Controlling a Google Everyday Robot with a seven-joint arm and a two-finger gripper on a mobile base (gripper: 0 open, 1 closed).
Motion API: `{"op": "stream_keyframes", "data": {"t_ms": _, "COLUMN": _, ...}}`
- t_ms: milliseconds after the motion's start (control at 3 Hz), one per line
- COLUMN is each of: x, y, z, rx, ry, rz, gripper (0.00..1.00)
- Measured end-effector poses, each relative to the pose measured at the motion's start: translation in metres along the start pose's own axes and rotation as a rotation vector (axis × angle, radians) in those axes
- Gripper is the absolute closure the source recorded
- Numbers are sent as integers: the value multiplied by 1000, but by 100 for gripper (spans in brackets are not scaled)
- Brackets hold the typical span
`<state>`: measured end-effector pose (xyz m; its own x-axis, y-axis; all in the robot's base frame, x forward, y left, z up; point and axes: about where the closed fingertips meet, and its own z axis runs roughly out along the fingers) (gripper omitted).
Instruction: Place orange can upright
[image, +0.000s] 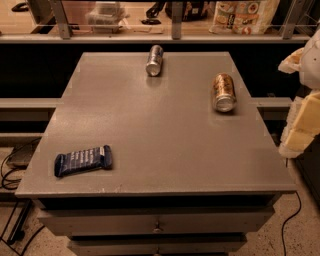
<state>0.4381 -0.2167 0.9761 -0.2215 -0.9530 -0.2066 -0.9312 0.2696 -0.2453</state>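
The gripper (303, 125) hangs beside the right edge of the table (150, 150). Just left of it, the orange can (223, 92) lies on its side on the tabletop. Farther left and behind lies another drink can (154, 60), also on its side. A wrapped snack bar (83, 160) lies far left, toward the front.

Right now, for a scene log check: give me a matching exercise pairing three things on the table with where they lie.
Things:
1. orange can
2. silver can
3. blue snack bar

Places:
A. near left
B. far middle, on its side
C. right side, on its side

Pairs: 1-C, 2-B, 3-A. The gripper is in view.
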Motion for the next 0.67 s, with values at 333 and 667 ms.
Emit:
{"op": "stream_keyframes", "data": {"t_ms": 333, "x": 0, "y": 0, "z": 0, "rx": 0, "ry": 0, "rz": 0, "gripper": 0}}
{"op": "stream_keyframes", "data": {"t_ms": 667, "x": -4, "y": -9, "z": 6, "rx": 18, "ry": 11, "rz": 65, "gripper": 0}}
